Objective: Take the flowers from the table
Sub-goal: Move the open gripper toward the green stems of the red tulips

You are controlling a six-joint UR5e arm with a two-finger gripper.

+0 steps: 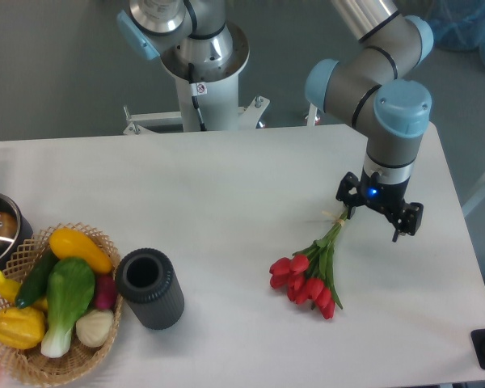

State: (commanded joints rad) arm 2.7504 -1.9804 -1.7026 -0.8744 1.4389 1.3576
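Flowers (311,275) lie on the counter (226,186), blooms toward seven o'clock; the gripper (377,217) hangs over the stem ends, fingers spread, apparently for pinching them.

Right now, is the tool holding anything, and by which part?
No, nothing. The tool sits at the stem end of the flowers, whose red blooms lie on the table; the fingers are open, and I cannot tell for certain whether they touch the stems.

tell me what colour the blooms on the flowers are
Red, on thin green stems. The flowers show clearly in the fixed camera view, lying on the white table.
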